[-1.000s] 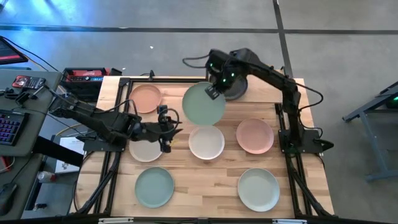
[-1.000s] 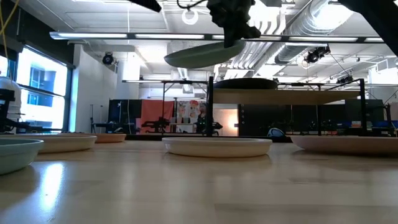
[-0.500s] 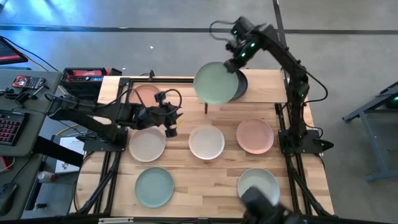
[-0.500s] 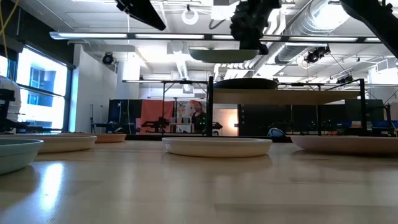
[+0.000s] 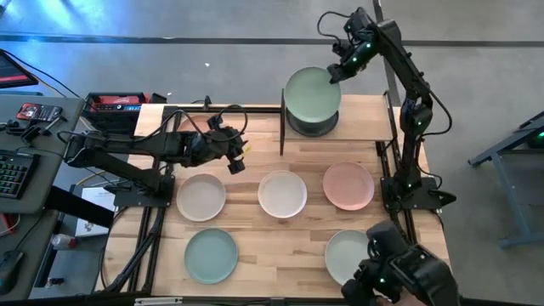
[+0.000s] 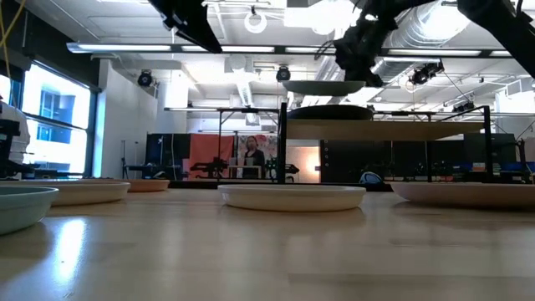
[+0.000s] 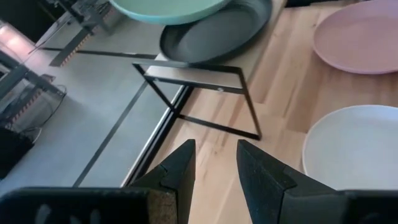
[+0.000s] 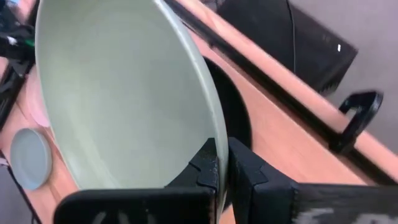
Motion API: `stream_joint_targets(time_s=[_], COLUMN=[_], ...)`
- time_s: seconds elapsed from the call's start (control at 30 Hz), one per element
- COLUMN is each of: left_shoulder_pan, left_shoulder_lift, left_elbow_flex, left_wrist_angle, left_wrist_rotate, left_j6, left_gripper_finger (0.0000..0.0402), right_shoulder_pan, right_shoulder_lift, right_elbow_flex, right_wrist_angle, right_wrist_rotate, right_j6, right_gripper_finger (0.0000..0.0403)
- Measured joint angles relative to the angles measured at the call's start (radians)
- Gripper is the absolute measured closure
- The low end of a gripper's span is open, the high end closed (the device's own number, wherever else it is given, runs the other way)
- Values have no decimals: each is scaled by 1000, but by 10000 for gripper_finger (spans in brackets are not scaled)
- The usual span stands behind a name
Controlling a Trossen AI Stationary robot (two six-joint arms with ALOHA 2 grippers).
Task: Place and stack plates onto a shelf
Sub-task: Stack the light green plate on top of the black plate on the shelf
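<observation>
over the butcher-block table | shelf at the far edge, black plate on its board | mint plate held just above the black one, right gripper clamped on its far rim | left gripper hangs beside the shelf, jaws apart, holding nothing | other plates lie on the table: cream plate, pink plate

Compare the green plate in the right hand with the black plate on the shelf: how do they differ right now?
The green plate is pale mint; the black plate is dark. The green plate hangs in the air, pinched at its rim by the right hand; the black plate rests on the shelf, directly beneath it. Both are round, shallow and look alike in size.
</observation>
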Motion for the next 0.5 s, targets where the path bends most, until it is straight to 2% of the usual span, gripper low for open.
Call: stream_joint_targets(time_s=[0.2, 0.5], left_shoulder_pan=[31, 51], left_shoulder_lift=[0, 0], left_elbow_flex=[0, 0], left_wrist_angle=[0, 0], left_wrist_rotate=[3, 17], left_j6=[-2, -2], left_gripper_finger=[295, 295], right_shoulder_pan=[-8, 3], right_shoulder_lift=[1, 1], right_elbow_flex=[-106, -186], right_wrist_angle=[3, 15], right_wrist_rotate=[0, 10], right_j6=[-6, -5], right_gripper_finger=[403, 403])
